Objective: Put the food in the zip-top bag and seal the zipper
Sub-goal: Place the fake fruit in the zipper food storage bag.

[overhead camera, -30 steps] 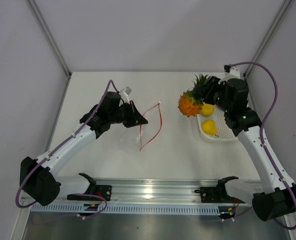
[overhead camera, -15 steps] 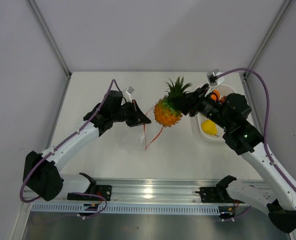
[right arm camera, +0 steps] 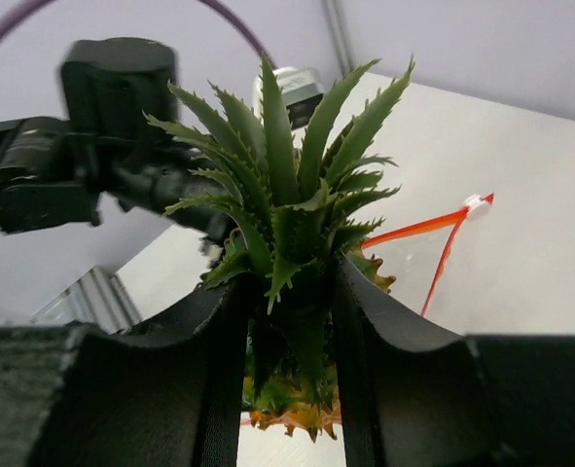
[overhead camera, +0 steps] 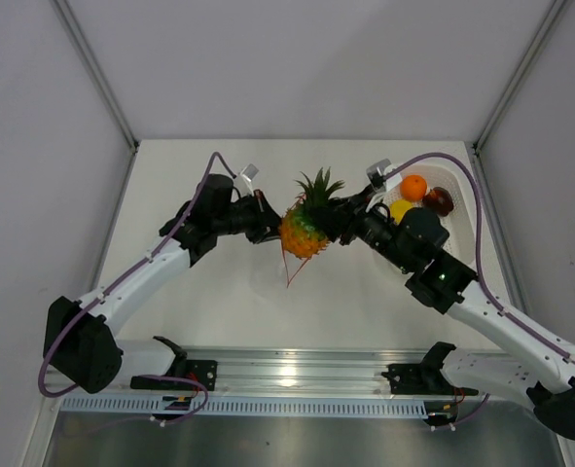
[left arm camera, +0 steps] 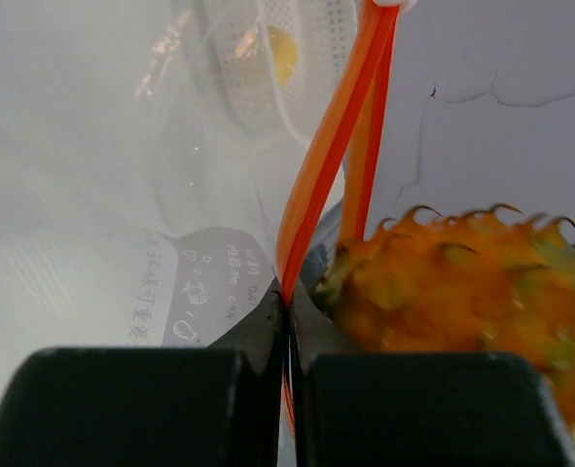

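1. Left hand: clamped on the bag at its zipper, mouth held up.
2. Pineapple: gripped by its leaves in the right hand, just beside the mouth. Loading step, apparently.
3. Next move: calls for aiming it between the strips.
4. Basket: orange not yet bagged.

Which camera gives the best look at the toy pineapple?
The top external view: the whole pineapple shows there, green leaves and orange body together. The right wrist view shows mostly its leaves, up close. The left wrist view catches only a blurred orange side.

White table, pale grey walls, aluminium front rail
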Controlling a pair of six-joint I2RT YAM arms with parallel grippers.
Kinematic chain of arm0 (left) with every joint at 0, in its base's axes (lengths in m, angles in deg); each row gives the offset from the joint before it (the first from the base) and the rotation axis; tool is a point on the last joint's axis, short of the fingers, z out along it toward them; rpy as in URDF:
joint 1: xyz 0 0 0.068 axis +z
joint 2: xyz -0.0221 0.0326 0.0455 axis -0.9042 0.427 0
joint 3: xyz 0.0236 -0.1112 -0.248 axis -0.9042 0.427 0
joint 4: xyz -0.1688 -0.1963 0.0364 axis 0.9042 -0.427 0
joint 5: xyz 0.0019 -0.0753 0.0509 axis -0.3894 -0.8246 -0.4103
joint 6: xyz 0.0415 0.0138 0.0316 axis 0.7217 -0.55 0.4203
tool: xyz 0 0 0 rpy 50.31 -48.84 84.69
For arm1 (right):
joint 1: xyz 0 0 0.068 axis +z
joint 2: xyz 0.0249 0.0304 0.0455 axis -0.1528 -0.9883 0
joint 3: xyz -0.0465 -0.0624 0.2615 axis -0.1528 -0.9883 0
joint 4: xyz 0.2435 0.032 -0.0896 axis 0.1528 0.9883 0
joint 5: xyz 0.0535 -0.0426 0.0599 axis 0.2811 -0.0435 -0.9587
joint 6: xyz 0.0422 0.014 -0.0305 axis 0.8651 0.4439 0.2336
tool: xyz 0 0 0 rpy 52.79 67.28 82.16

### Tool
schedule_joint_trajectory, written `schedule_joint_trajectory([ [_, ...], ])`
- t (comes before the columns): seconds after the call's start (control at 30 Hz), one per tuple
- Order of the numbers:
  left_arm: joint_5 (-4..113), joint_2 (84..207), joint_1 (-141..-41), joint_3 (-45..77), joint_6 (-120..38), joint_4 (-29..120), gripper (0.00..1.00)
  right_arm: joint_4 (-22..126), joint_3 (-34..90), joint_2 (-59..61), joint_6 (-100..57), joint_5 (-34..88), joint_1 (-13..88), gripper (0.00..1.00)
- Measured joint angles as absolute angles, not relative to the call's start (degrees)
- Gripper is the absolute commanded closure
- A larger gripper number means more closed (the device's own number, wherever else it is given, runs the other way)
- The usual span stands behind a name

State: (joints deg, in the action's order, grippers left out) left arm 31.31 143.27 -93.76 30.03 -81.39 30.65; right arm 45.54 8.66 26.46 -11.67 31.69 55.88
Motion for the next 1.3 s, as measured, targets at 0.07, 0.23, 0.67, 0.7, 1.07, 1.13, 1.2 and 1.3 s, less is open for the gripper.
schedule_joint_trajectory([
  [0.07, 30.64, 142.79, -93.56, 31.19, -82.46, 32.22, 0.99, 43.18, 5.95, 26.15, -11.37, 34.3, 56.14, 1.0],
  [0.23, 29.78, 142.68, -93.06, 33.85, -85.21, 34.6, 1.0, 36.47, 1.28, 26.15, -10.51, 37.81, 56.6, 1.0],
  [0.67, 28.54, 142.64, -93.04, 36.04, -89.17, 39.78, 0.99, 34.44, 0.73, 26.63, -8.92, 45.51, 58.7, 1.0],
  [0.7, 28.23, 142.64, -93.04, 36.06, -89.34, 40.0, 0.99, 33.78, 0.73, 26.66, -8.53, 45.75, 58.72, 1.0],
  [1.07, 24.65, 142.53, -93.04, 37.31, -92.78, 45.53, 0.99, 23.38, 0.12, 25.85, -6.97, 44.87, 58.94, 1.0],
  [1.13, 23.88, 142.51, -93.04, 37.96, -94.07, 47.08, 0.99, 22.0, -1.41, 25.83, -6.65, 44.87, 58.94, 1.0],
  [1.2, 23.16, 142.48, -93.04, 38.75, -95.16, 48.79, 0.99, 20.84, -3.42, 25.85, -6.34, 44.96, 58.94, 1.0],
  [1.3, 22.61, 142.46, -92.93, 40.87, -97.24, 50.82, 1.0, 19.23, -5.96, 26.61, -5.82, 45.36, 58.94, 1.0],
])
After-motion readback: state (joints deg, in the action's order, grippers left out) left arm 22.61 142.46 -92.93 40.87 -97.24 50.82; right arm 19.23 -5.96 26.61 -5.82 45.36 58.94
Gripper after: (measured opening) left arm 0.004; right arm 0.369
